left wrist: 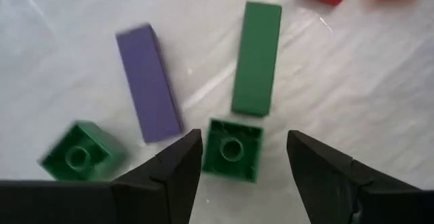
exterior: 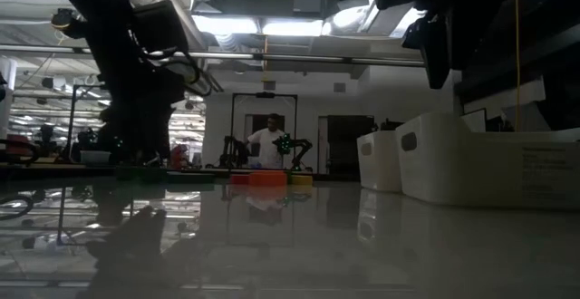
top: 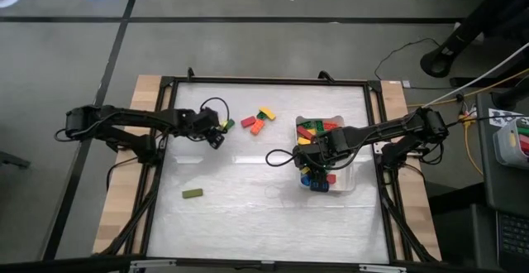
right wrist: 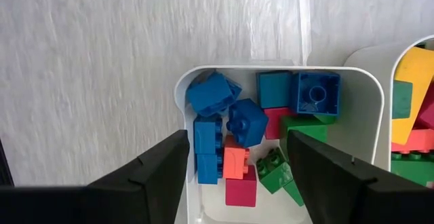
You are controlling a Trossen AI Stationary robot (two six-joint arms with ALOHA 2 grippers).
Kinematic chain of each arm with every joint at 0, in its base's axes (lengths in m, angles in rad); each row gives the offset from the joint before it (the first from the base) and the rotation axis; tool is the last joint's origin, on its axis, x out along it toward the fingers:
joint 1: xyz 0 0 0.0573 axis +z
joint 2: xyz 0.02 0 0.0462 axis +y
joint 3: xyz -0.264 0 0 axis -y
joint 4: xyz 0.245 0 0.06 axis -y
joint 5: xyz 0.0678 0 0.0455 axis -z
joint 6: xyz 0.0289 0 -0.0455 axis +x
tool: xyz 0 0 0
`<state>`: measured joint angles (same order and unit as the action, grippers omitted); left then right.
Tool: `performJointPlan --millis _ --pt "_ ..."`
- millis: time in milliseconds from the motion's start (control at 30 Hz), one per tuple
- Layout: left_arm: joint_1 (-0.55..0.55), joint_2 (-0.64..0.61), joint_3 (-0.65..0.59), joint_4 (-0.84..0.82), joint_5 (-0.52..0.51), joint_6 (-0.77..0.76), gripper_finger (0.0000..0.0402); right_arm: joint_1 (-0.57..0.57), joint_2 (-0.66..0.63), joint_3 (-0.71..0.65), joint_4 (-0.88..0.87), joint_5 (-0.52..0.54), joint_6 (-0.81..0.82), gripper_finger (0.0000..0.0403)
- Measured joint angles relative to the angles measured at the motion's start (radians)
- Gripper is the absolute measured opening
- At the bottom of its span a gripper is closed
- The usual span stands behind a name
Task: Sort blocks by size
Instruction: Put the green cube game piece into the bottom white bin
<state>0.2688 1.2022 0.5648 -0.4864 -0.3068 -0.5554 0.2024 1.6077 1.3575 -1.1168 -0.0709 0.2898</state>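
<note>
My left gripper (top: 216, 134) is open at the table's left of centre. In its wrist view (left wrist: 244, 140) its fingers stand on either side of a small green cube (left wrist: 232, 149) that sits on the table. Beside that cube lie a second green cube (left wrist: 81, 155), a purple bar (left wrist: 148, 81) and a green bar (left wrist: 256, 58). My right gripper (top: 310, 162) is open and empty (right wrist: 237, 140) over the near white tray (right wrist: 186, 81). That tray holds several blue, red and green cubes, among them a blue cube (right wrist: 247, 122).
A far white tray (top: 321, 117) holds longer bars; its corner also shows in the right wrist view (right wrist: 380, 54). Red (top: 248, 122), orange (top: 257, 128) and yellow (top: 266, 112) blocks lie at the table's far middle. A green bar (top: 193, 193) lies near left. A person (exterior: 267, 140) stands far behind the table.
</note>
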Motion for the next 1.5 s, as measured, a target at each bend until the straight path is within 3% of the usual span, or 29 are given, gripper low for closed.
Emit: performJointPlan --millis 233,700,933,1033,1200,1367,1500 --pt "0.000 0.010 0.000 0.004 -0.031 0.042 0.0202 0.000 0.000 0.000 0.000 0.000 0.000 0.0248" --pt "0.000 0.198 0.005 0.031 -0.034 0.045 0.0200 0.000 0.000 0.000 0.000 0.000 0.000 0.0248" --pt "0.000 0.184 0.005 0.053 -0.013 0.047 0.0131 0.000 0.000 0.000 0.059 0.068 -0.010 0.0248" --pt "0.000 0.173 0.024 0.061 0.092 0.025 0.0121 0.000 0.000 0.000 0.137 0.112 -0.065 0.0248" --pt "-0.015 0.140 0.052 0.125 0.348 0.005 0.0121 0.000 0.000 0.000 0.329 0.138 -0.293 0.0248" --pt "-0.057 0.130 0.053 0.376 0.605 -0.037 0.0133 0.000 0.000 0.000 0.557 0.143 -0.486 0.0248" --pt "-0.111 0.130 0.053 0.615 0.704 -0.060 0.0143 0.000 0.000 0.000 0.685 0.144 -0.622 0.0248"
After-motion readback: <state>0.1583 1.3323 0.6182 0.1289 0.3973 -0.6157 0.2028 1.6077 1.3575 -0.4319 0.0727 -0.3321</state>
